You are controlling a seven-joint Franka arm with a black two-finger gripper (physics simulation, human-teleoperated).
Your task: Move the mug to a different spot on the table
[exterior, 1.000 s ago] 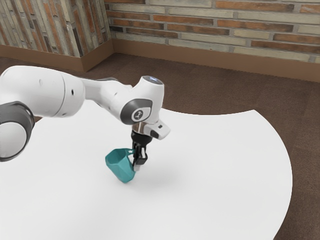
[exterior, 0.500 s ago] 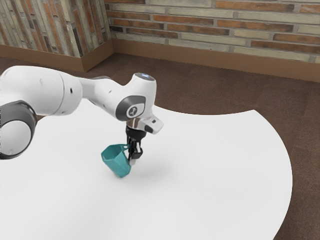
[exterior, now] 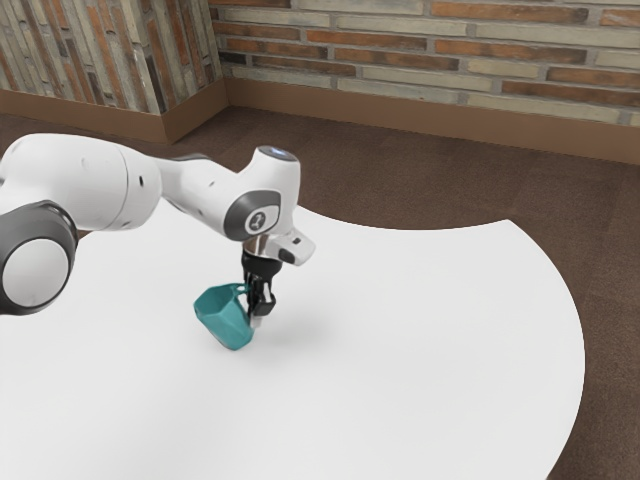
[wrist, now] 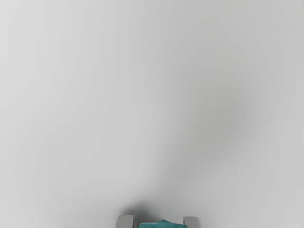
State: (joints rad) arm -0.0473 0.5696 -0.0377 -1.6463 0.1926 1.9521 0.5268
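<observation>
A teal faceted mug (exterior: 224, 316) hangs tilted just above the white table (exterior: 420, 330), left of centre in the exterior view. My gripper (exterior: 256, 312) comes down from above and is shut on the mug's handle at its right side. In the wrist view a sliver of the teal mug (wrist: 161, 224) sits between my two grey fingertips (wrist: 125, 221), with the bare table surface beyond. The mug's shadow lies on the table right under it.
The round white table ends at a curved edge (exterior: 560, 290) on the exterior view's right, with brown floor beyond. A brick wall (exterior: 420, 50) runs along the back. The arm's big white links (exterior: 80, 200) lie over the table's left part.
My gripper has carried the mug toward the exterior view's left and slightly up the picture. The grip on the handle has stayed the same.
</observation>
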